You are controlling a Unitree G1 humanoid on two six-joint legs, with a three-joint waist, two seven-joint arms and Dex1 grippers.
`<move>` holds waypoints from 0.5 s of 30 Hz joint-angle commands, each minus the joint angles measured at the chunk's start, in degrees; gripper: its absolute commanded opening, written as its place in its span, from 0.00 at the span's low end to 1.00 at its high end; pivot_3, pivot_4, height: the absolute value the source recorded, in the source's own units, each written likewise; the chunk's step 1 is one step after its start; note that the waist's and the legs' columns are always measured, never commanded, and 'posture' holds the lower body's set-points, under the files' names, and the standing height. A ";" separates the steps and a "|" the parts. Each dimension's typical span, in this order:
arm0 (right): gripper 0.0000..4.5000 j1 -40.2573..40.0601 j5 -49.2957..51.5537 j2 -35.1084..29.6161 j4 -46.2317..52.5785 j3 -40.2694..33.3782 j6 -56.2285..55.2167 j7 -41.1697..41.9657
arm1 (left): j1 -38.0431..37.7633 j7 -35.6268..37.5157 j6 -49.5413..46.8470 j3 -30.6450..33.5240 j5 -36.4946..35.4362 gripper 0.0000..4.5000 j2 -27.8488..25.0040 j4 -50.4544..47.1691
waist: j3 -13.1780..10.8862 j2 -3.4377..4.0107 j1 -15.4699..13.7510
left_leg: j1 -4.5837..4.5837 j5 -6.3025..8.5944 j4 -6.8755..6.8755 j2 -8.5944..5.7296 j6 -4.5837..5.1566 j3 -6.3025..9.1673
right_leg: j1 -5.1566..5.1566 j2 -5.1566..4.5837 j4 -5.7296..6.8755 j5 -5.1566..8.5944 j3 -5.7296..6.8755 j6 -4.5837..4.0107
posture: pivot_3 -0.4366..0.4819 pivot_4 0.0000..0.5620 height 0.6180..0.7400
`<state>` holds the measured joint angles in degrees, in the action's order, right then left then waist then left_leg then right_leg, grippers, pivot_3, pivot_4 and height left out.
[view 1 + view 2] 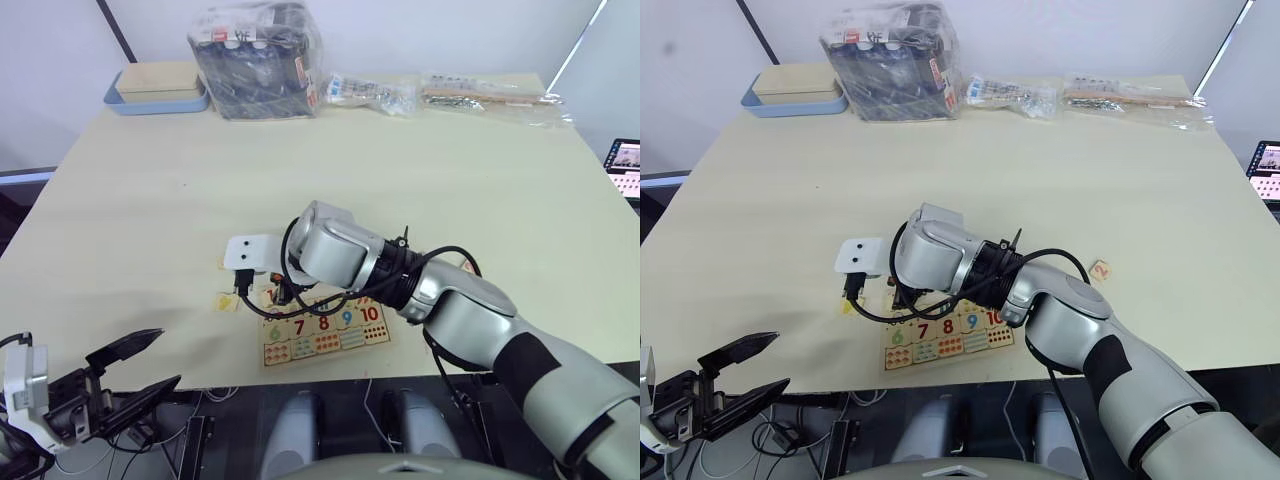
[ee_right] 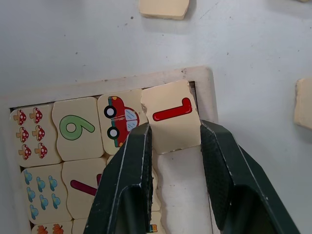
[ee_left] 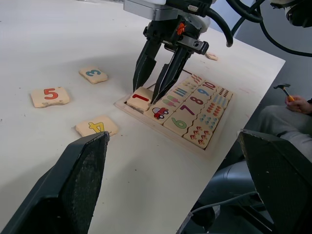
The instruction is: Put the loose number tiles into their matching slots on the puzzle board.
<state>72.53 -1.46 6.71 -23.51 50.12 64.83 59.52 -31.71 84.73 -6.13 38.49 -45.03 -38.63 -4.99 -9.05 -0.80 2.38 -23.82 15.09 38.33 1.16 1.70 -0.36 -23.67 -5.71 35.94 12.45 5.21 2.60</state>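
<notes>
Down at the near edge of the tabletop (image 1: 150, 200) sits the puzzle board (image 3: 214, 114), and the right arm is stretched across to its corner, wrist bent so the right gripper (image 3: 151, 95) points steeply down. Its jaws are a tile's width apart with the red 1 tile (image 2: 171, 122) between them, fingertips at the tile's sides; whether they're squeezing or just letting go, I can't quite tell. The tile lies at the corner slot next to the red car picture (image 2: 119, 117), a touch skewed, so this looks like the seating step for number 1. Next it wants a small nudge to square it in, then a straight lift clear.

Off the board's end, on bare tabletop, wait the 5 tile (image 3: 50, 95), the 3 tile (image 3: 93, 74) and the yellow 4 tile (image 3: 96, 126); a 2 tile (image 1: 1100, 269) lies well apart on the far side. The left gripper (image 1: 135, 365) hangs low off the table's edge, jaws wide open, holding nothing.
</notes>
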 commanded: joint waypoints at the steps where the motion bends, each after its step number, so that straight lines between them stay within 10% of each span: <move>1: 0.20 0.73 1.01 0.92 1.46 -1.99 0.31 -0.54 | -0.31 0.11 0.50 1.78 -0.26 1.00 -0.31 -0.41 | 0.00 0.00 0.00 | 0.00 0.00 0.00 -0.01 -0.01 0.02 | 0.01 0.01 0.00 0.00 0.01 -0.01 | 0.48 0.27 1.00; 15: 0.20 0.98 1.64 0.31 0.25 -2.26 0.20 -1.82 | -0.40 -0.54 0.19 1.63 -0.25 1.00 -0.29 -1.13 | -0.01 0.02 -0.01 | -0.02 -0.09 -0.02 -0.08 -0.16 0.94 | 0.20 0.56 0.04 0.15 -0.28 -0.24 | 0.48 0.27 1.00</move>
<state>72.54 -0.21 6.88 -23.83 49.38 64.92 57.93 -31.70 84.47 -6.14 38.49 -45.02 -38.63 -5.04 -9.06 -0.78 2.37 -23.84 14.99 38.32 1.07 1.53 0.61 -23.47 -5.10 35.98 12.60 4.87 2.36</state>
